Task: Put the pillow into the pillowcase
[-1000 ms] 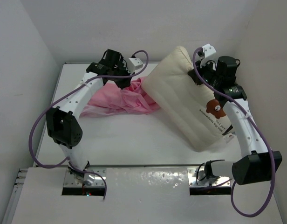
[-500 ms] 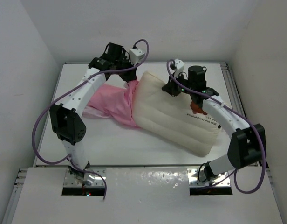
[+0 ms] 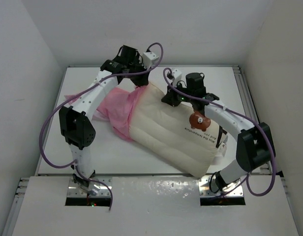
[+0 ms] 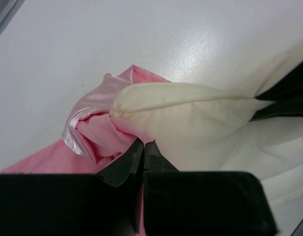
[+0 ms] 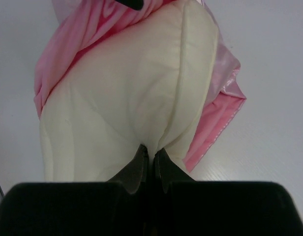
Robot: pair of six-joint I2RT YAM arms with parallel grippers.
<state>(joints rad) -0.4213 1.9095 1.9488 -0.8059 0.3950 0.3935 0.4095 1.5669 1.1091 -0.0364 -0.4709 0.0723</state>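
The cream pillow (image 3: pixel 166 132) lies slantwise across the table's middle, bear patch (image 3: pixel 197 120) up, its far end at the pink pillowcase (image 3: pixel 117 105). My left gripper (image 3: pixel 140 84) is shut on a pinch of the pillowcase's pink rim (image 4: pixel 100 132) beside the pillow's corner (image 4: pixel 186 105). My right gripper (image 3: pixel 167 97) is shut on a fold of the pillow (image 5: pixel 127 98) near its far end. In the right wrist view pink fabric (image 5: pixel 215 118) wraps both sides of the pillow's end. Whether the end sits inside the opening I cannot tell.
The white table (image 3: pixel 107 152) has raised edges at the back and sides. White walls close in on three sides. Purple cables (image 3: pixel 43 142) loop off both arms. The pillow's near corner (image 3: pixel 203 169) reaches the table's front edge by the right arm's base.
The right gripper has swung the pillow down and leftward onto the table, against the pillowcase. The left gripper moved right with the pink rim, which now meets the pillow's far end.
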